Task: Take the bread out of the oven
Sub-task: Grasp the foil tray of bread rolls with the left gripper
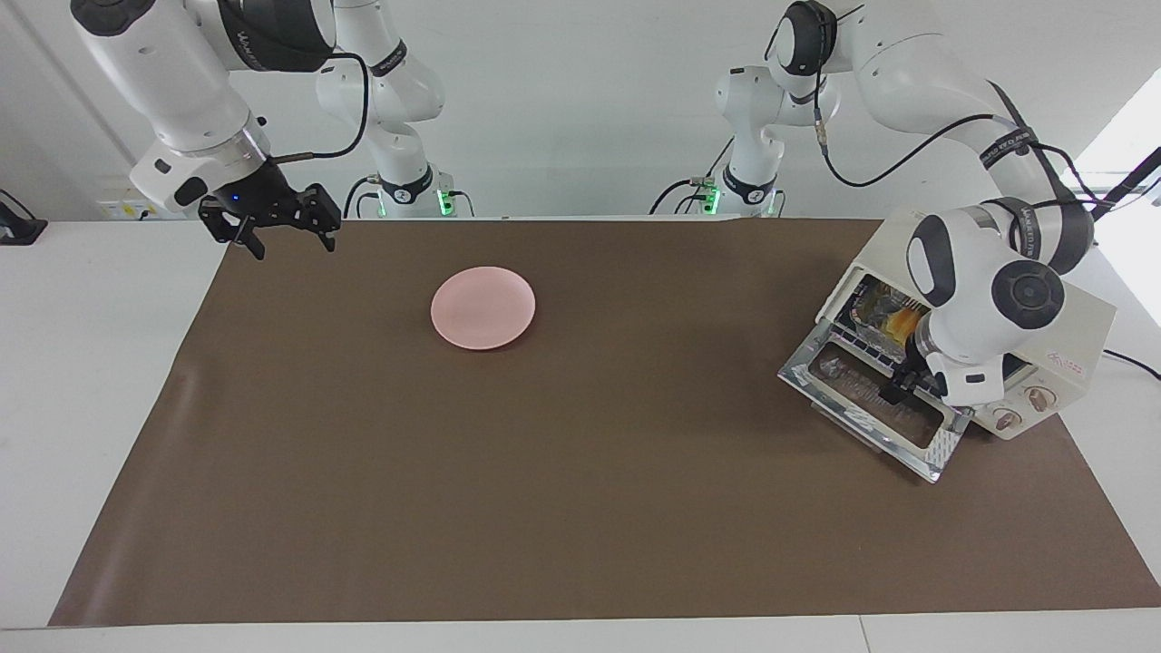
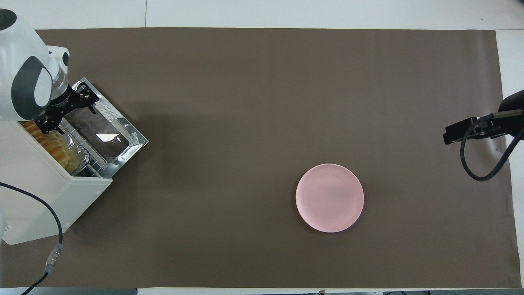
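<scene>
Standing at the left arm's end of the table, the oven point(image 1: 1070, 340) is being kept with its glass door point(image 2: 107, 130) dropped open, and the bread point(image 2: 48, 142) is being held on the rack inside, in a foil tray point(image 2: 77, 157). The left gripper point(image 2: 65, 110) is being held wide at the oven's mouth, gripping nothing. The right gripper point(image 1: 272, 220) is being held wide and empty over the mat's edge, well apart from the pink plate point(image 1: 482, 307).
</scene>
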You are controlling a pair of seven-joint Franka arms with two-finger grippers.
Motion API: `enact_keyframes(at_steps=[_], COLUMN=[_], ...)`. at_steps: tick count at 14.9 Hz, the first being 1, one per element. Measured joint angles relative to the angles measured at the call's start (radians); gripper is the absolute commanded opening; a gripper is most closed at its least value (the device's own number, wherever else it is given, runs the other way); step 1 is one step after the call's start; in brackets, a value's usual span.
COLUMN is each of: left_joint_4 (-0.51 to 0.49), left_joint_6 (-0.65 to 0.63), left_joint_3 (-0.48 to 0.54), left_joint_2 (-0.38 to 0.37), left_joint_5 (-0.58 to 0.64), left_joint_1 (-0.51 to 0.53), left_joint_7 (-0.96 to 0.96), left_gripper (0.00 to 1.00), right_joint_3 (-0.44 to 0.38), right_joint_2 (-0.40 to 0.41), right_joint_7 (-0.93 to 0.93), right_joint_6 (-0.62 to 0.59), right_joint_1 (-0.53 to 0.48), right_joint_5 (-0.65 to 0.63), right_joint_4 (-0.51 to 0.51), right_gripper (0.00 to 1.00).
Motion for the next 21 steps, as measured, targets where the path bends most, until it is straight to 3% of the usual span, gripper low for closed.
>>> enact_keyframes(at_steps=[1, 2, 6, 7, 12, 15, 21], left_joint_4=[-0.031, -0.054, -0.126, -0.146, -0.178, -0.099, 0.079], left_joint_6=[0.018, 0.026, 0.062, 0.072, 0.101, 0.116, 0.134], left_joint_3=[0.000, 0.000, 0.005, 0.007, 0.012, -0.003, -0.018], left_joint_2=[-0.013, -0.024, -0.053, -0.061, -0.085, -0.079, -0.003], left_joint_5=[0.002, 0.003, 0.007, 0.007, 0.011, 0.011, -0.067], left_joint_1=[-0.005, -0.008, -0.011, -0.010, -0.012, -0.037, -0.289], left_joint_7=[-0.003, -0.004, -0.005, -0.005, 0.032, 0.054, 0.095], left_gripper=[1.00, 0.88, 0.25, 0.02, 0.00, 0.00, 0.00], right_joint_3=[0.000, 0.000, 0.000, 0.000, 0.000, 0.000, -0.001], right_joint_2=[0.000, 0.000, 0.000, 0.000, 0.000, 0.000, 0.000], right_joint_7=[0.000, 0.000, 0.000, 0.000, 0.000, 0.000, 0.000], right_joint_6=[0.000, 0.000, 0.000, 0.000, 0.000, 0.000, 0.000], right_joint_1=[0.000, 0.000, 0.000, 0.000, 0.000, 0.000, 0.000], right_joint_5=[0.000, 0.000, 0.000, 0.000, 0.000, 0.000, 0.000], right_joint_4=[0.000, 0.000, 0.000, 0.000, 0.000, 0.000, 0.000], right_gripper=[1.00, 1.00, 1.00, 1.00, 1.00, 1.00, 1.00])
